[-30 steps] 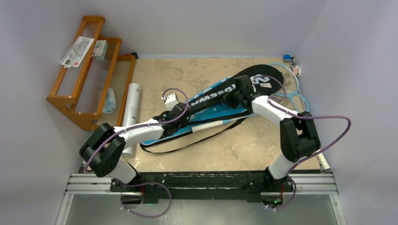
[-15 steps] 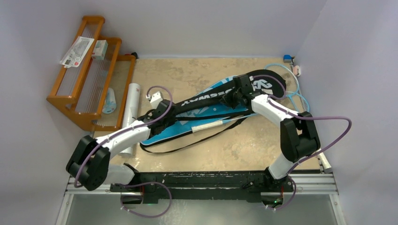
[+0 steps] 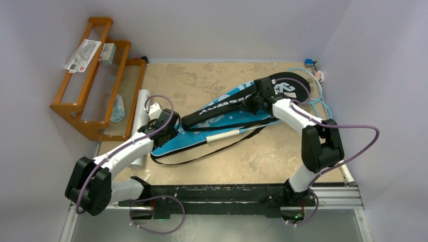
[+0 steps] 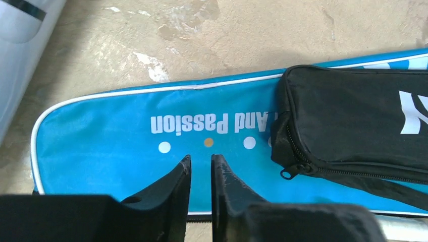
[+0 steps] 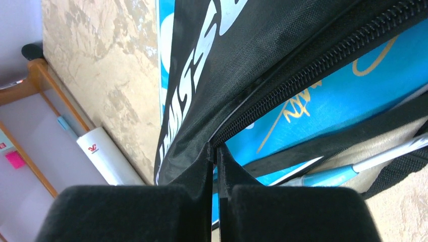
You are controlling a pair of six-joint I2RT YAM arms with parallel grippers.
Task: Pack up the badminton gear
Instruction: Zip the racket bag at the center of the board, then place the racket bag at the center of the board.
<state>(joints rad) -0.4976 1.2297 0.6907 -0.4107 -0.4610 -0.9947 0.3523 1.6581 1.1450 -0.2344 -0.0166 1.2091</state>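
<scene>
**Right arm has the black cover pinched, left arm is empty over the blue one**

The right gripper (image 5: 214,149) is clamped on the black cover (image 5: 227,65). Its fingers are pressed together on the fabric edge right by the zipper, about where the narrow neck widens into the head. From above, that gripper (image 3: 251,104) sits a bit right of the middle of the desk (image 3: 202,75).

The left gripper (image 4: 201,162) has nothing in it. The fingers are nearly together with just a sliver of gap, and you can see the blue cover (image 4: 111,146) through it. It hangs over the narrow end of that cover, just short of the black cover's zipped tip.

The black cover (image 3: 237,103) lies diagonally, with its head toward the far right corner and its thin end toward the middle. It rests on top of the blue cover (image 3: 174,143), which runs the same way and ends closer to the near left corner.

A white racket handle (image 3: 222,136) lies along the blue cover's near edge, and a black strap (image 3: 202,154) loops out toward the near edge.

Light-blue rackets (image 3: 317,101) poke out by the right edge near the far corner.

The white tube (image 3: 143,108) lies along the left edge, beside the orange rack (image 3: 81,101), partly hidden by the left arm.
</scene>
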